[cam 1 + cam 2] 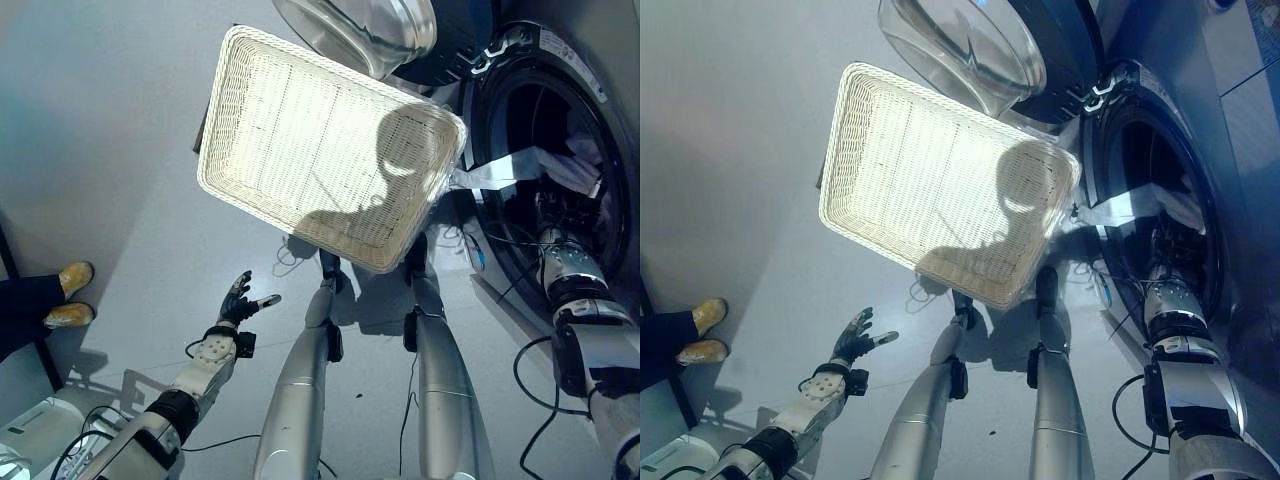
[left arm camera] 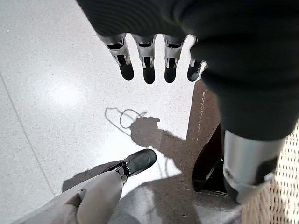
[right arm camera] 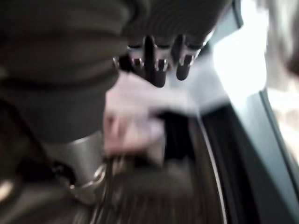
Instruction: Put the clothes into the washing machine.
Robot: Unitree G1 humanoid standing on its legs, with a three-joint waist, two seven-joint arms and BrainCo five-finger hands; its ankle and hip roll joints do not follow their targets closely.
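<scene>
Clothes: a pale white-grey piece of cloth (image 1: 520, 168) hangs over the lower rim of the drum opening, partly inside, partly trailing out toward the basket; more light cloth lies deeper in the drum.
Washing machine: dark front-loading washing machine (image 1: 590, 120) at the right, its round glass door (image 1: 365, 30) swung open above the basket.
Right robot hand: the right robot hand (image 3: 159, 63) reaches into the drum opening; its fingers point out fairly straight over pale cloth, not gripping it.
Basket: a shallow cream rectangular wicker basket (image 1: 250, 80) sits beside the machine, with no clothes in it.
Left robot hand: the left robot hand (image 1: 236, 303) hangs over the grey floor (image 1: 100, 150), fingers spread and relaxed, holding nothing.
Person: yellow shoes (image 1: 68, 295) at the left edge.
</scene>
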